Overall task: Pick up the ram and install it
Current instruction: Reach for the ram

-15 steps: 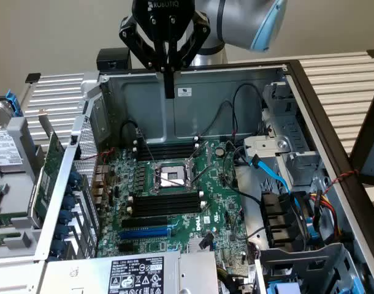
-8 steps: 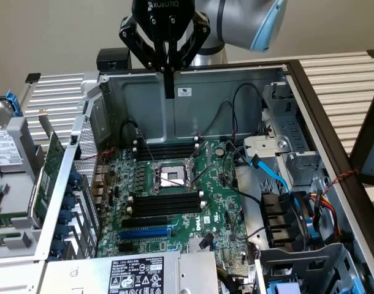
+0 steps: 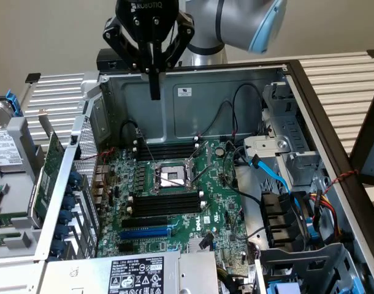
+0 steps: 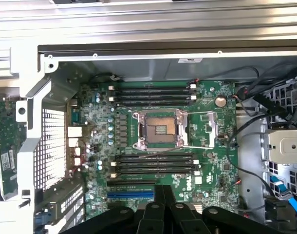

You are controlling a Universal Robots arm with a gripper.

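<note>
High over the open case [image 3: 193,116] we see our hand [image 3: 154,93] hanging with its tips pointing down. The two fingers [image 4: 159,197] are pressed together, and nothing is gripped between them.

Below the hand lies the motherboard [image 3: 217,202], flat on the floor of the case. Its socket [image 3: 168,177] sits almost straight under the fingertips, with a bank of long black slots [image 3: 165,150] on its far side and another bank on its near side. Further toward us from the hand runs a blue slot [image 3: 144,233], just past the near bank.

The ram [image 3: 46,177] is well apart from the hand, off to the exterior view's left and lower down. It is outside the case wall, beside the perforated metal panel. We take it to be the long, narrow green board there, seen edge-on. In the wrist view the same board [image 4: 5,146] shows its face and a small white label. We cannot tell what it rests on.

To the exterior view's right of the hand, blue and black cables [image 3: 273,174] cross the drive bays.
</note>
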